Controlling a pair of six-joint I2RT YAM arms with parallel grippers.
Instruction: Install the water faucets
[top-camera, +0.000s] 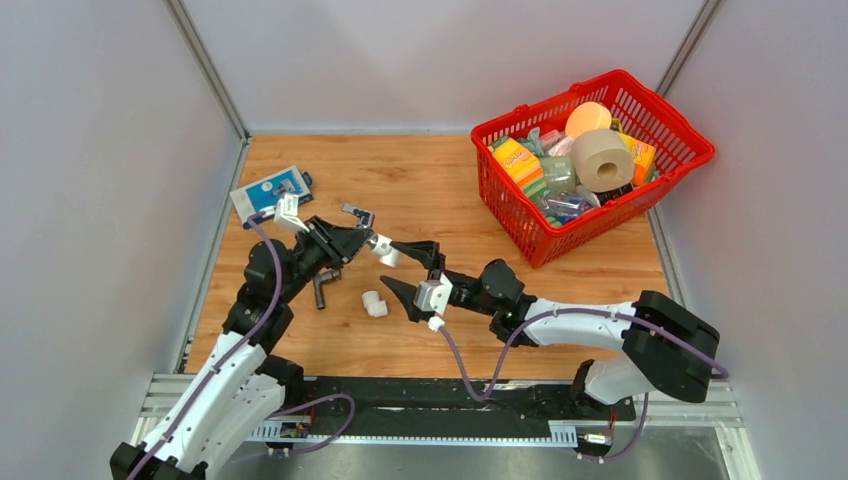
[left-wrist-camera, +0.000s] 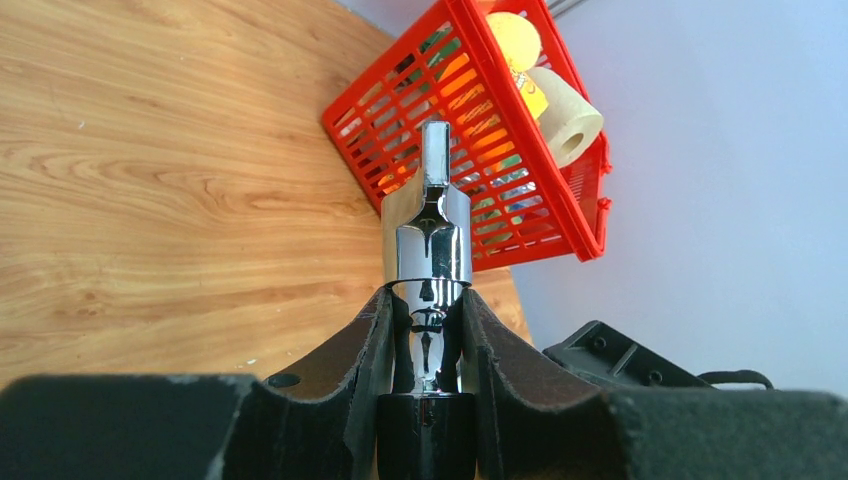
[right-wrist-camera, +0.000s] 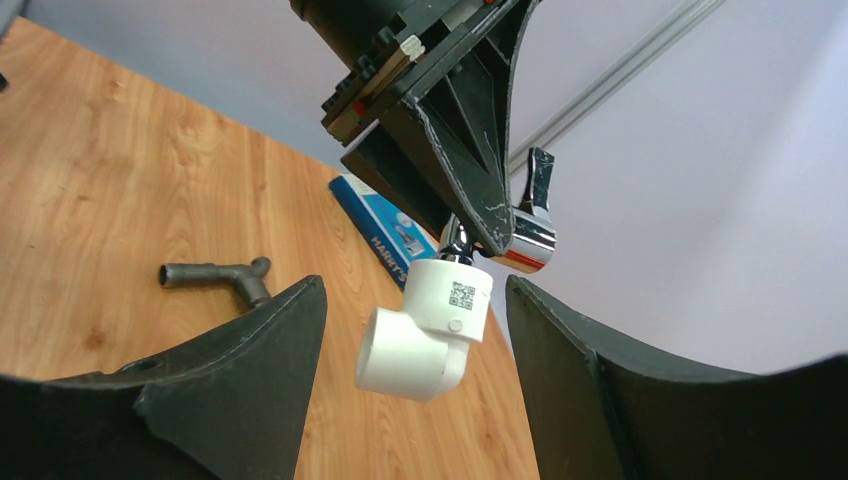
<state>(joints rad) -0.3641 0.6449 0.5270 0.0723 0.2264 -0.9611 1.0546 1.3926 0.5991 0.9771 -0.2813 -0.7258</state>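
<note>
**Top external view.** We see the left gripper (top-camera: 352, 240) raised over the wooden table (top-camera: 440, 180), with a white elbow (top-camera: 388, 256) at its tip. The right gripper (top-camera: 392, 264) faces it, jaws spread to either side of that elbow. The dark grey faucet (top-camera: 325, 290) lies on the table under the left arm, and a second white elbow (top-camera: 375, 303) lies just beside it. A blue package (top-camera: 270, 193) sits at the far left and a red basket (top-camera: 560, 235) of assorted goods at the far right. From here we cannot make out what the left jaws hold.

**Left wrist view.** This view answers that. The chrome faucet (left-wrist-camera: 430, 240) stands upright between the two black fingers (left-wrist-camera: 350, 360), which pinch its narrow lower body. Its handle points towards the red basket and a paper roll (left-wrist-camera: 570, 125). The white elbow is hidden from this camera.

**Right wrist view.** We look up at the left gripper (right-wrist-camera: 465, 225). The chrome faucet's handle (right-wrist-camera: 530, 220) juts out to the right of it, and the stem enters the top of the white elbow (right-wrist-camera: 425, 335), which hangs in the air. The right gripper's own fingers (right-wrist-camera: 250, 370) stand wide apart on either side of the elbow and touch nothing. The dark grey faucet (right-wrist-camera: 215, 275) and the blue package (right-wrist-camera: 385, 225) lie on the table behind.
</note>
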